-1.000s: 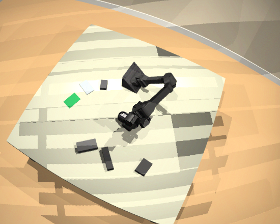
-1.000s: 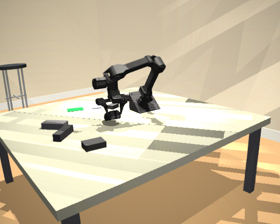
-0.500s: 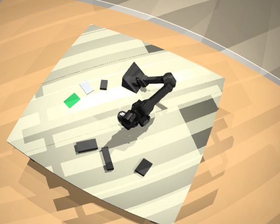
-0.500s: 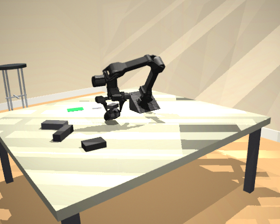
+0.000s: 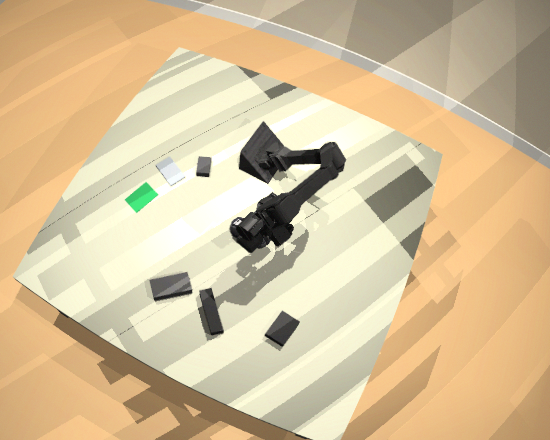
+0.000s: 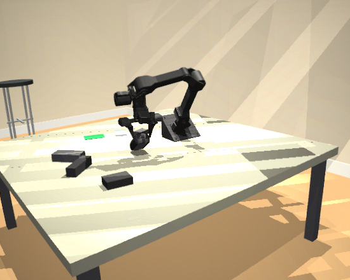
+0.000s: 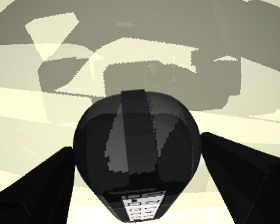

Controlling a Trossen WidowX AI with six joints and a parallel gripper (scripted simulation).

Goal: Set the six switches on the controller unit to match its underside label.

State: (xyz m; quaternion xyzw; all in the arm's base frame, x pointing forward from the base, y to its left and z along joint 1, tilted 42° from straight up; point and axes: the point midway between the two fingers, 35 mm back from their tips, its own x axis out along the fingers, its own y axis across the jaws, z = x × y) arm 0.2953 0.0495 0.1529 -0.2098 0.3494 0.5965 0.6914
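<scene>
The dark controller unit [image 7: 96, 135] [image 6: 139, 143] is held between the two fingers of my gripper [image 7: 138, 148] [image 6: 140, 137], which touch its rounded sides. It hangs a little above the bench, tilted, with its shadow below. In the top view the unit [image 5: 234, 229] is partly hidden by the arm. The white label [image 7: 143, 206] shows at the bottom of the wrist view, steeply foreshortened; its squares cannot be read reliably. The rocker switches cannot be made out in these frames.
Dark blocks [image 5: 171, 286] [image 5: 211, 311] [image 5: 282, 328] lie towards the bench's near side. A smaller dark block [image 5: 204, 166], a pale plate [image 5: 170, 171] and a green plate [image 5: 141, 197] lie left of the arm's base [image 5: 259, 152]. A stool [image 6: 14, 83] stands beyond the bench.
</scene>
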